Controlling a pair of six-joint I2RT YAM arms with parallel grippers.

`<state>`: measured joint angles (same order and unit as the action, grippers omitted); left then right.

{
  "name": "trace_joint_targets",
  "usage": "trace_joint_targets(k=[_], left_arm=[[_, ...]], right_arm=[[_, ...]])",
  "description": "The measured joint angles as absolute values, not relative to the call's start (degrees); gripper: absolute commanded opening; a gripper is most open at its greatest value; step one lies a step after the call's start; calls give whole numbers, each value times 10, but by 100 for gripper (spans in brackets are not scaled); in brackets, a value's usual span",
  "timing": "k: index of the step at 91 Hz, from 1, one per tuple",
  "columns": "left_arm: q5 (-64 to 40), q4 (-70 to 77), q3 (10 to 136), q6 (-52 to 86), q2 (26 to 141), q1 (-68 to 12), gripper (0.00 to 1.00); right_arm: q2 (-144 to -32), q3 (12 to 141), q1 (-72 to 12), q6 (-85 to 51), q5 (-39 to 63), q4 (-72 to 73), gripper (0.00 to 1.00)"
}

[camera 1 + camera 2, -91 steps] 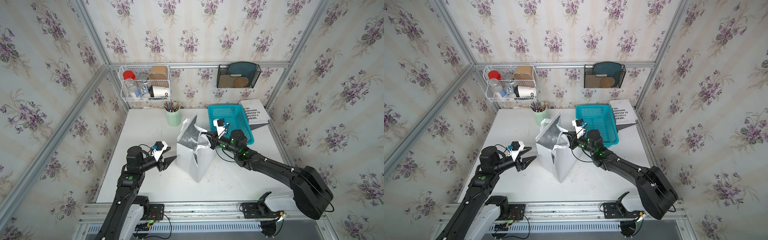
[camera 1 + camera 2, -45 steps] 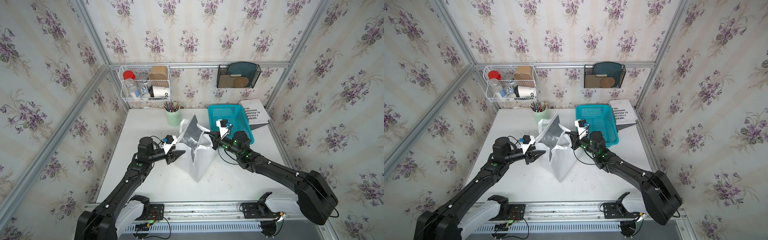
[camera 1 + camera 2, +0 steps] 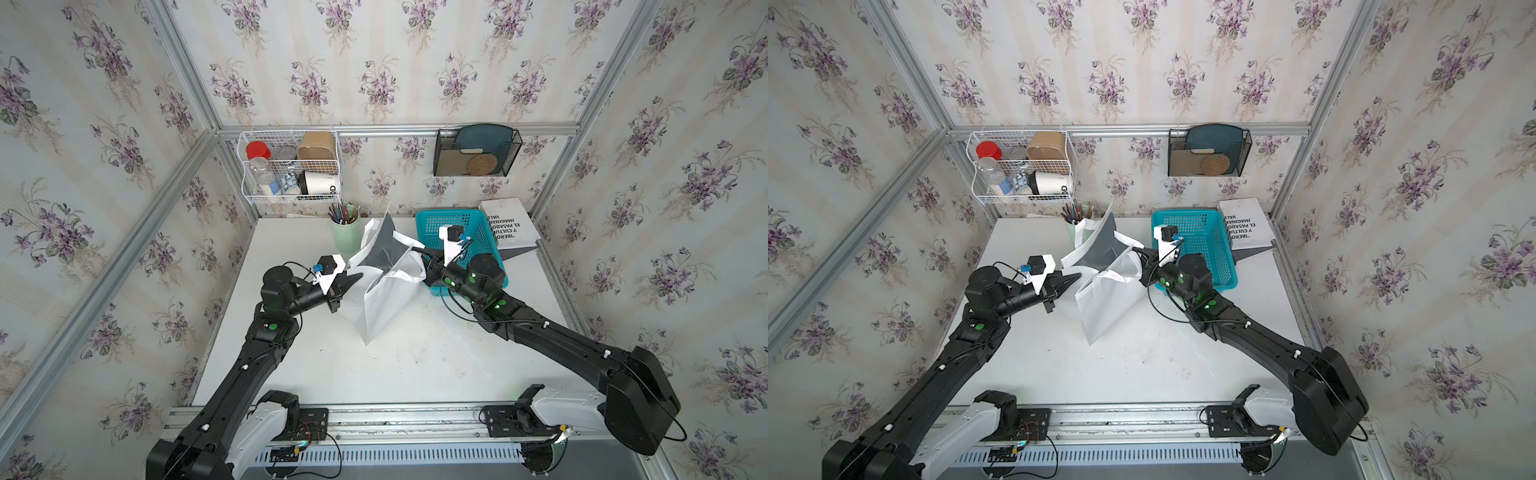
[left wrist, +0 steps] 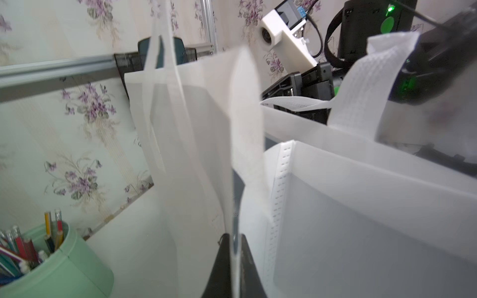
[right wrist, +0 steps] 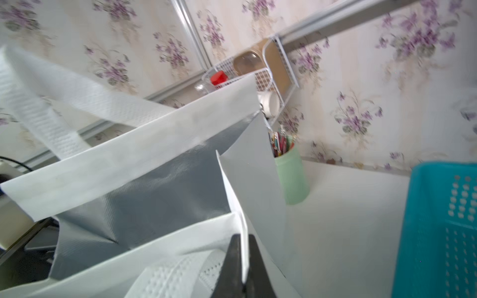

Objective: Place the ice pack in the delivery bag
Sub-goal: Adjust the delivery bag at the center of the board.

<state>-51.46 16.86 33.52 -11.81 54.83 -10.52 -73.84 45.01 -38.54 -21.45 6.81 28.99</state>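
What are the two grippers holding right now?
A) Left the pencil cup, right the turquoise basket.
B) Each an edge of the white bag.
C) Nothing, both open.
B: the wrist views show the left gripper and right gripper pinching edges of the delivery bag.

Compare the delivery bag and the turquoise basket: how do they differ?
The delivery bag is tall and white with silver lining; the turquoise basket is low and perforated. The left gripper and right gripper pinch the bag's rim; neither holds the basket. Both are open-topped, but only the basket stands on the table.
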Motion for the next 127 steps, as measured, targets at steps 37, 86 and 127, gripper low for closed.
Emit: trace_joint_targets(k=[37, 86, 127], left_arm=[[-607, 128, 292, -139, 552, -60, 0], [-424, 184, 237, -98, 496, -142, 0], [-459, 47, 290, -131, 424, -142, 54]], right_arm=[[-828, 477, -383, -251, 26, 265, 0], [-704, 441, -354, -205, 46, 252, 87], [-462, 286, -292, -137, 51, 114, 80]])
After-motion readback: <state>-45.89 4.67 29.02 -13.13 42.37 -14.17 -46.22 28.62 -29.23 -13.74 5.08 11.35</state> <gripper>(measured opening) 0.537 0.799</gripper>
